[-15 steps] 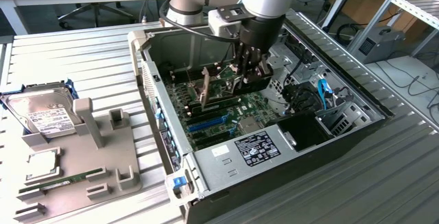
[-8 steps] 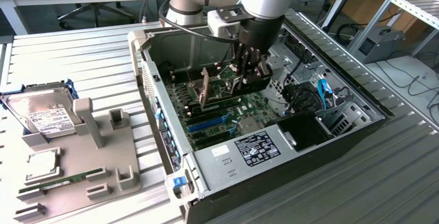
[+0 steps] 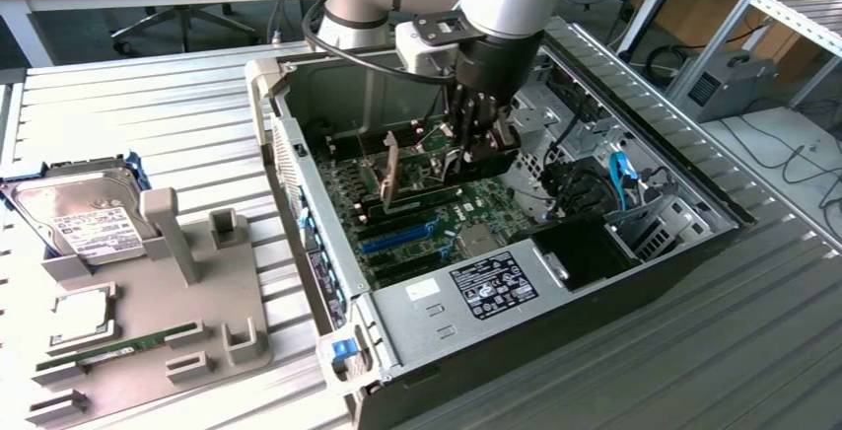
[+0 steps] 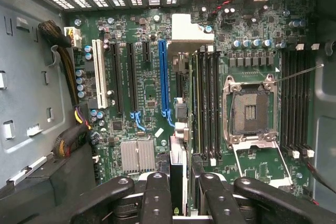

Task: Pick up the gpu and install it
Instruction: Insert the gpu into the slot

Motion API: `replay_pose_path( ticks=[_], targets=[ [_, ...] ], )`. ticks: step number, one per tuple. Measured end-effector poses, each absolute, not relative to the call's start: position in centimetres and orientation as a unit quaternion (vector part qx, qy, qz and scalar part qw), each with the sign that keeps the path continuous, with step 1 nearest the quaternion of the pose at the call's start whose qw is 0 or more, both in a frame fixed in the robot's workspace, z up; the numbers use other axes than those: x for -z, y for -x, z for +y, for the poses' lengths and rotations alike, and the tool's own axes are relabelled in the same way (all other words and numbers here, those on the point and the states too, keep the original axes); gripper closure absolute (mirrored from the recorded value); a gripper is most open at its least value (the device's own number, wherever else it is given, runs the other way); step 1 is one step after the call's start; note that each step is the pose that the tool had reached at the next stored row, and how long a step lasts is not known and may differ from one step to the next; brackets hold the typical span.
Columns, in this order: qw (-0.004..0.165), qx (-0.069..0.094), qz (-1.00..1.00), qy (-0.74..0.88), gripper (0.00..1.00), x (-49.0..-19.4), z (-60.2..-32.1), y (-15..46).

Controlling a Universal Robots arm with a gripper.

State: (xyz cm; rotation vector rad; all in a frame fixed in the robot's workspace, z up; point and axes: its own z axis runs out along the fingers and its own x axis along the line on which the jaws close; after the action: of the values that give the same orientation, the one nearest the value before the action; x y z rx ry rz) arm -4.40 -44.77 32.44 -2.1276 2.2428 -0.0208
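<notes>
GPU going into the slot

Gripper (image 3: 476,149) fingers clamped on the gpu (image 4: 177,174) – keep it upright below the fingertips, square over the motherboard (image 4: 152,85) slot.

Gripper (image 3: 476,144) is down inside the open case (image 3: 684,252), wrist hemmed by the drive cage (image 3: 553,134) on the exterior view's right and the upright gpu (image 3: 390,176) on its left. Cables (image 3: 618,179) clutter the right bay, and the psu (image 3: 474,287) blocks the near end. Open room: straight above the motherboard (image 4: 152,90), and the slots (image 4: 122,77) beside the gpu stand clear.
</notes>
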Motion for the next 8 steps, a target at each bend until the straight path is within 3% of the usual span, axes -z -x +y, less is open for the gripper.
replay_pose_path(
  ticks=[8],
  targets=[
    [0.025, 0.007, 0.725, 0.688, 0.74, -32.37, -44.77, 4.48]
  ],
)
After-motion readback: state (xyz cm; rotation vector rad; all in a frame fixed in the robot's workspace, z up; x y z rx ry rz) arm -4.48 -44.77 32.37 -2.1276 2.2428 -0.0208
